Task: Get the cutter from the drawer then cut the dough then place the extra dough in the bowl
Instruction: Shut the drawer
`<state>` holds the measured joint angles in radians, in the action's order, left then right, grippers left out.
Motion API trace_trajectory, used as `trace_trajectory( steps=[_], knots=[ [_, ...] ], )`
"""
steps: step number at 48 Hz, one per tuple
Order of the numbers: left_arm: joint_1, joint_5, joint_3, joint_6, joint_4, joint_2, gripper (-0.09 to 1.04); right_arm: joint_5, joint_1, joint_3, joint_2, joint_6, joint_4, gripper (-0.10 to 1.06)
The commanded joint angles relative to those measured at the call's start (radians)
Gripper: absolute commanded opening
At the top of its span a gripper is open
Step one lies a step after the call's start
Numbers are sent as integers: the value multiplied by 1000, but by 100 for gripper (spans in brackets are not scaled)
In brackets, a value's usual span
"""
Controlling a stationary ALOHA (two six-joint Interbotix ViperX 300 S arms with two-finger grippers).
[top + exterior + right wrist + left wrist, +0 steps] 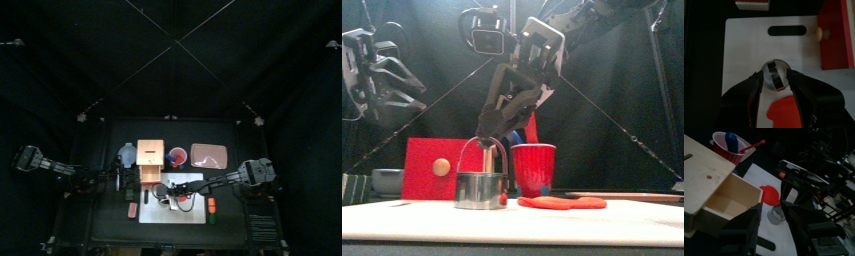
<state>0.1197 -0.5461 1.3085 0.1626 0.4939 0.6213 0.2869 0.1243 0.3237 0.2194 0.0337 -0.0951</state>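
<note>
The round metal cutter (480, 188) stands on the white cutting board (757, 45), its wire handle upright. My right gripper (489, 133) comes down from the upper right and is shut on that handle; in the right wrist view the cutter (774, 75) sits between its jaws. The flat red dough (563, 202) lies on the board just right of the cutter, apart from it, and also shows as red dough (784, 111). My left gripper (380, 78) hangs open and empty high at the left, near the wooden box (711, 183), whose drawer is pulled out.
Behind the board stand the red drawer front (433, 168), the blue-grey bowl (386, 181) at the far left and the red cup (533, 168) with toy knives. The pink tray (210, 155) lies at the back right.
</note>
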Motion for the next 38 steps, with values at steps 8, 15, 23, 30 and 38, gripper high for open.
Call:
trace_trajectory(
  steps=[8, 15, 23, 30, 38],
  knots=[
    [-253, 12, -109, 8, 48, 9, 76, -64, -29, -32, -95, 0, 43, 79],
    [-456, 201, -192, 8, 75, 3, 56, -98, -51, -63, -58, -3, 61, 67],
    [-607, 282, -290, 8, 77, -64, 25, -66, -49, -160, 23, -3, 126, 50],
    [-649, 298, -371, 8, 77, -198, 25, 40, -52, -247, 81, 0, 158, 49],
    [-703, 360, -488, 8, 124, -393, 25, 175, -52, -345, 150, -2, 201, 49]
  ],
)
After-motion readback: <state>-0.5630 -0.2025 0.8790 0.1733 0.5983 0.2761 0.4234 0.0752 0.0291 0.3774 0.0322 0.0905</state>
